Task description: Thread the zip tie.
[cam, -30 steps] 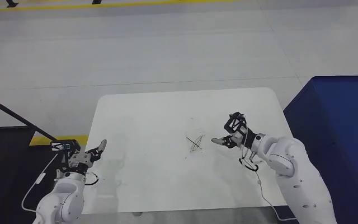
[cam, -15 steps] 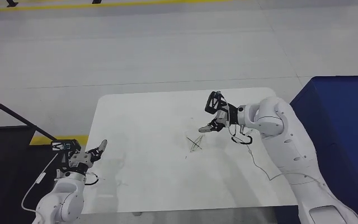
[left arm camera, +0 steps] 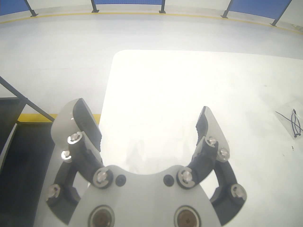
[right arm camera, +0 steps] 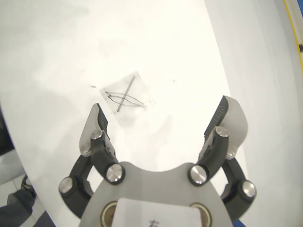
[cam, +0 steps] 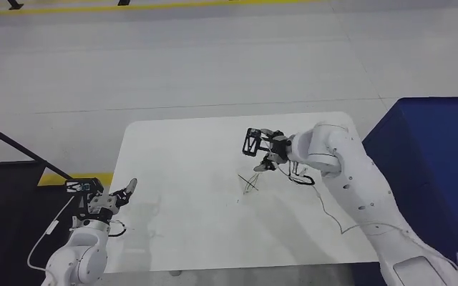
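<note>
Locating the zip ties (right arm camera: 124, 98): several thin black ties lie flat and crossed over one another, within the outline of a clear pouch (right arm camera: 139, 88); whether they are inside the pouch or on top of it cannot be told
Pouch: square, see-through, lying flat with nothing gripping it
Table (cam: 186, 143): white with rounded corners, directly under the pouch; the pouch sits a little toward the robot's right of the table's middle
Right gripper (right arm camera: 161, 102): hangs over the table just beside the pouch, on the side away from the robot's body; fingers spread wide apart with only bare tabletop between them; both fingertips are well above the level of the pouch, not touching it
Right arm: white, reaching toward the pouch from the robot's right side
Left gripper (left arm camera: 142, 106): well apart from the pouch, toward the robot's left, at the near corner of the table; fingers spread wide apart and holding nothing
Left gripper pads (left arm camera: 82, 119): dark and ribbed
Blue cabinet (cam: 415, 143): well apart from the pouch, past the table edge on the robot's right
Yellow line (cam: 143, 6): on the pale floor, far beyond the pouch and the table's far edge
</note>
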`<act>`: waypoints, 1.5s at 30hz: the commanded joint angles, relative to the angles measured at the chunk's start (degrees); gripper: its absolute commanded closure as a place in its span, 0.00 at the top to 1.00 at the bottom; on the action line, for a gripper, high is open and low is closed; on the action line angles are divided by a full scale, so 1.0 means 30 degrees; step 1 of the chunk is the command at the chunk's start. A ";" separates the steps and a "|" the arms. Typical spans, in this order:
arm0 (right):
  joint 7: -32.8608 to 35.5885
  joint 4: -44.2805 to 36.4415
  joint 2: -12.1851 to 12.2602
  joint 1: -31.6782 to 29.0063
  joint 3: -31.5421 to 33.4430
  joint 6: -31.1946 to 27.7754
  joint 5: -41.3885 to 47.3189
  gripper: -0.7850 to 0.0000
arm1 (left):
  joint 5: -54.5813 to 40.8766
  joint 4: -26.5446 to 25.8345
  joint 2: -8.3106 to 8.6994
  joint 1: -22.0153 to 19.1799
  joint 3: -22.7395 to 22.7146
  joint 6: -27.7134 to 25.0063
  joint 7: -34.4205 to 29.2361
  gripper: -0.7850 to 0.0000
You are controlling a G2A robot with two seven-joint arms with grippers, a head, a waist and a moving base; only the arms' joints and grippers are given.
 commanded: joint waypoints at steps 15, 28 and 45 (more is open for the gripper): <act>0.1741 0.4073 0.0386 0.7417 -1.1016 0.1744 1.1381 1.00 | 0.0000 0.0000 0.0000 0.0000 0.0000 0.0000 0.0000 1.00; 0.4510 0.5764 0.0273 0.9913 -1.3757 0.4516 1.7145 0.37 | 0.0000 0.0000 0.0000 0.0000 0.0000 0.0000 0.0000 1.00; 0.2312 1.1790 -0.3623 0.9234 -1.4553 0.2315 1.5310 0.05 | 0.0000 0.0000 0.0000 0.0000 0.0000 0.0000 0.0000 1.00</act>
